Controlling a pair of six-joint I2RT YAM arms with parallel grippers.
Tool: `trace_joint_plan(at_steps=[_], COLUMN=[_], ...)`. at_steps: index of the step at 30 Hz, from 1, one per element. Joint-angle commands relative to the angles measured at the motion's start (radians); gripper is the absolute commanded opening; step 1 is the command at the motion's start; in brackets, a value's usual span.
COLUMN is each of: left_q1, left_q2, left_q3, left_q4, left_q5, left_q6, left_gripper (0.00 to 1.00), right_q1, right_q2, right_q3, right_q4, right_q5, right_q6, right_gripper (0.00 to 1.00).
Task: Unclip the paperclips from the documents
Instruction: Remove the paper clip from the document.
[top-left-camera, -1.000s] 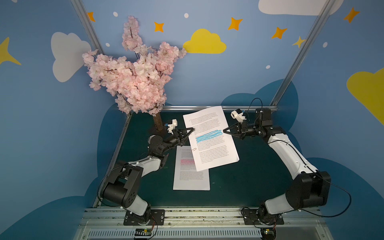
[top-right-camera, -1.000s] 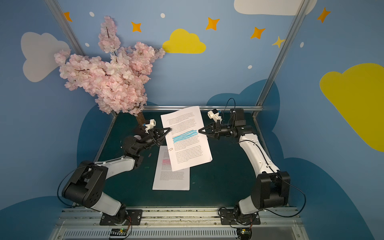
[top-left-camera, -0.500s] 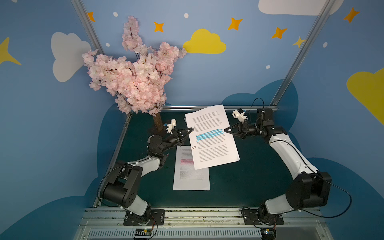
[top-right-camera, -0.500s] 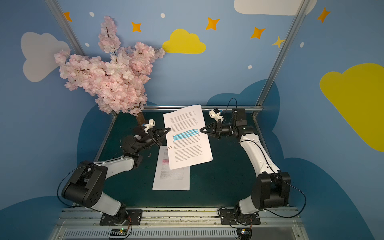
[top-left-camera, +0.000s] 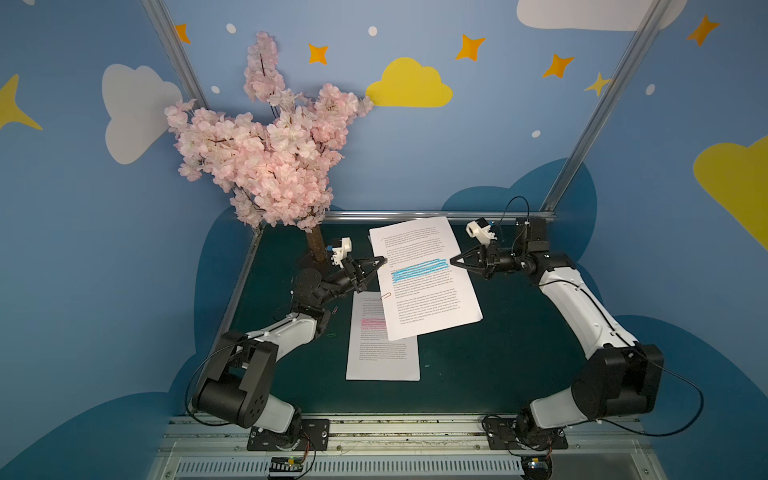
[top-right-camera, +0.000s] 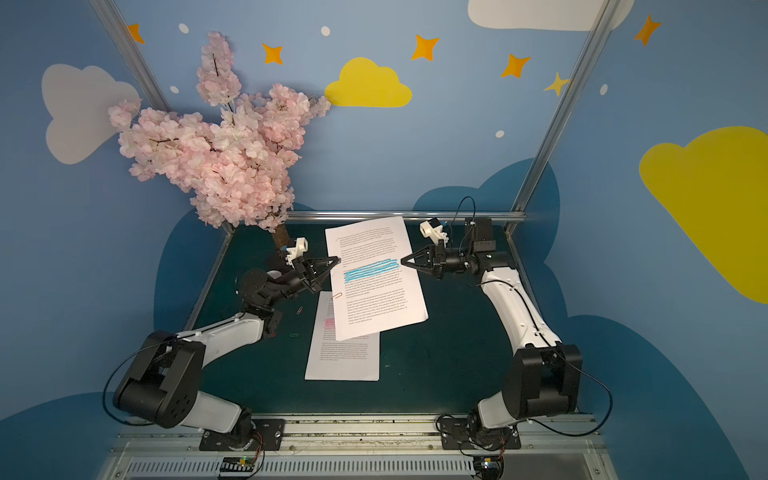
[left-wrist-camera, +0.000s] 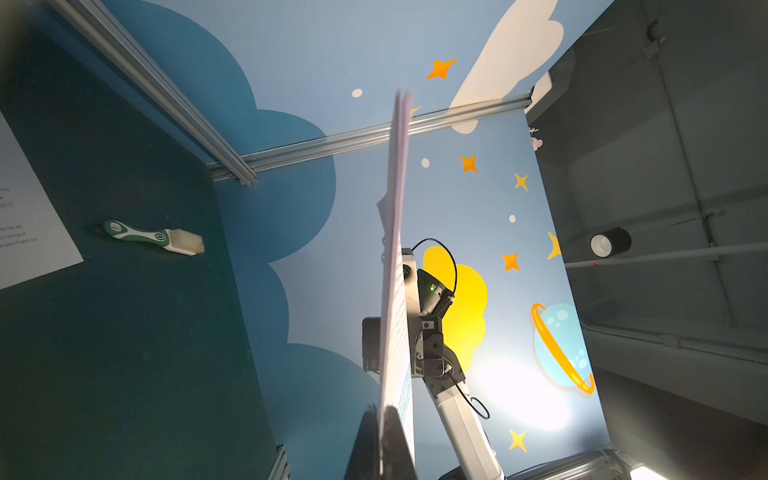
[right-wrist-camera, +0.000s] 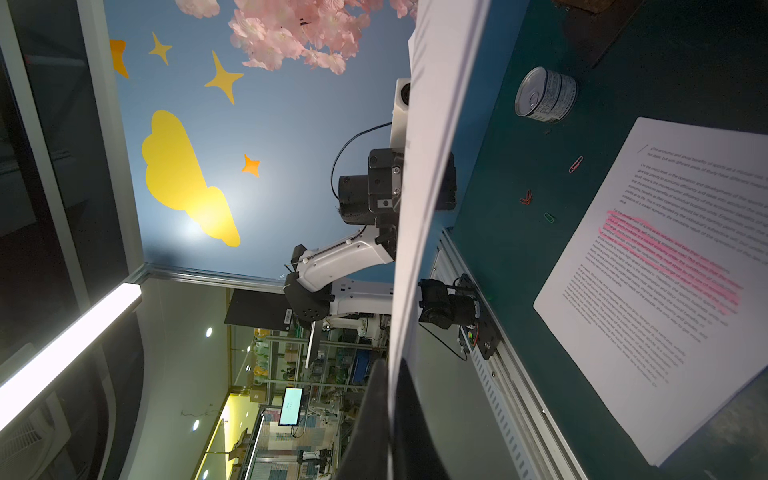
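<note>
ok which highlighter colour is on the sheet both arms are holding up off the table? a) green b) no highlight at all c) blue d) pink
c: the lifted sheet, pinched at opposite edges by both arms' jaws, carries a blue band; the pink-banded sheet lies flat on the table.
</note>
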Motion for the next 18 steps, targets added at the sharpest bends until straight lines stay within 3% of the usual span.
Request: trace_joint_plan(at_steps=[1,18], left_q1=[0.015,0.028], left_q2=[-0.048,-0.128], left_q3=[0.005,-0.014], left_q4=[-0.112,-0.267], left_q5=[0.021,0.013], left_q6=[0.086,0.163], left_gripper=[0.03,0.03], right_q1=[-0.029,-0.080], right_q2=[-0.046,-0.102], right_q3=[0.007,-0.008], right_q4=[-0.016,-0.019], right_q5=[-0.017,-0.006], right_q6=[-0.030,-0.028], right_gripper=[0.00,0.00])
